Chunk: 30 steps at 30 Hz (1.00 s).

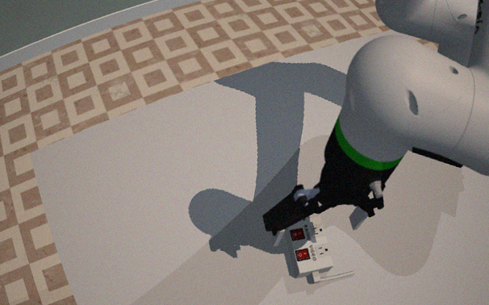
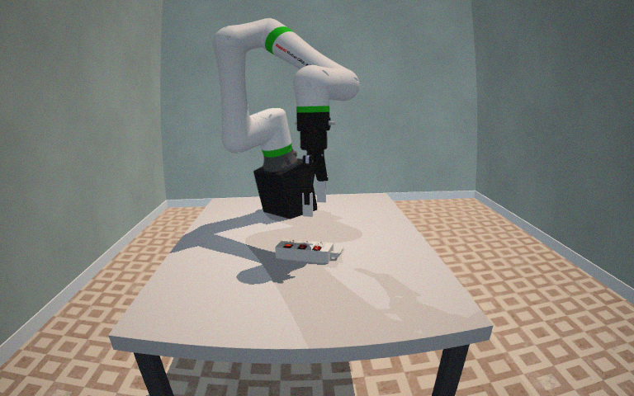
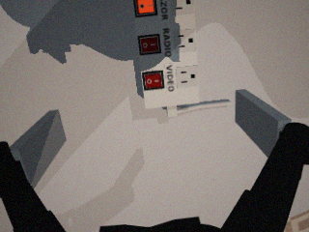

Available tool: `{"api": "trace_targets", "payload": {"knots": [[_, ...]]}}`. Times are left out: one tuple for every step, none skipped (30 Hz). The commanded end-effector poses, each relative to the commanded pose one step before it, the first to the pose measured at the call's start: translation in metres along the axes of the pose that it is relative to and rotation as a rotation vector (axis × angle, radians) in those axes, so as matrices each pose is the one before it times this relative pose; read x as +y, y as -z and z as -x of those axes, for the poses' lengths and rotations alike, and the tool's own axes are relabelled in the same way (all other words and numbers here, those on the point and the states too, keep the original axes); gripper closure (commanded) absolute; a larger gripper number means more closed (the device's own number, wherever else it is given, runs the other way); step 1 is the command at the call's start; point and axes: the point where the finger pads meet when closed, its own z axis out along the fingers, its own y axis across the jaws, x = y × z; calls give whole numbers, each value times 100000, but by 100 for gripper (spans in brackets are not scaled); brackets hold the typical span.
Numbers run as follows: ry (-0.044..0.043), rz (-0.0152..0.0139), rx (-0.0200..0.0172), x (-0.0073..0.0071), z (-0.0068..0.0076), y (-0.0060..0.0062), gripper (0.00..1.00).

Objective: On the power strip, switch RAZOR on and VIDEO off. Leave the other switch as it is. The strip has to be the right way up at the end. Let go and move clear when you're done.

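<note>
Above power strip [image 2: 305, 251], spread claw [image 2: 314, 195]

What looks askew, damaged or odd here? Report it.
Nothing stands out. The power strip lies flat on the table, switches facing up, with no visible damage. The RAZOR switch glows brighter than the RADIO switch and VIDEO switch. The gripper hangs open above it, holding nothing.

The power strip [image 2: 305, 252] looks like smooth, matt white plastic, its rocker switches [image 3: 153, 80] glossy red. The table top [image 2: 234, 299] is a matt, faintly grainy pale surface. The arm's shell [image 2: 234, 93] is smooth satin white; the gripper [image 3: 154, 155] is matt black.
</note>
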Motion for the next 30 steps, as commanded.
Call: {"api": "trace_targets", "payload": {"knots": [[-1, -18, -6, -9, 11, 1063, 0], [0, 0, 0, 0, 0, 296, 0], [0, 1, 0, 1, 0, 243, 0], [0, 0, 0, 0, 0, 189, 0], [0, 0, 0, 0, 0, 0, 0], [0, 0, 0, 0, 0, 0, 0], [0, 0, 0, 0, 0, 137, 0], [0, 0, 0, 0, 0, 90, 0], [0, 0, 0, 0, 0, 50, 0], [0, 0, 0, 0, 0, 20, 0], [0, 0, 0, 0, 0, 3, 0], [0, 0, 0, 0, 0, 0, 0], [0, 0, 0, 0, 0, 0, 0], [0, 0, 0, 0, 0, 0, 0], [0, 0, 0, 0, 0, 0, 0], [0, 0, 0, 0, 0, 0, 0], [0, 0, 0, 0, 0, 0, 0], [0, 0, 0, 0, 0, 0, 0], [0, 0, 0, 0, 0, 0, 0], [0, 0, 0, 0, 0, 0, 0], [0, 0, 0, 0, 0, 0, 0], [0, 0, 0, 0, 0, 0, 0], [0, 0, 0, 0, 0, 0, 0], [0, 0, 0, 0, 0, 0, 0], [0, 0, 0, 0, 0, 0, 0], [0, 0, 0, 0, 0, 0, 0], [0, 0, 0, 0, 0, 0, 0], [0, 0, 0, 0, 0, 0, 0], [0, 0, 0, 0, 0, 0, 0], [0, 0, 0, 0, 0, 0, 0]]}}
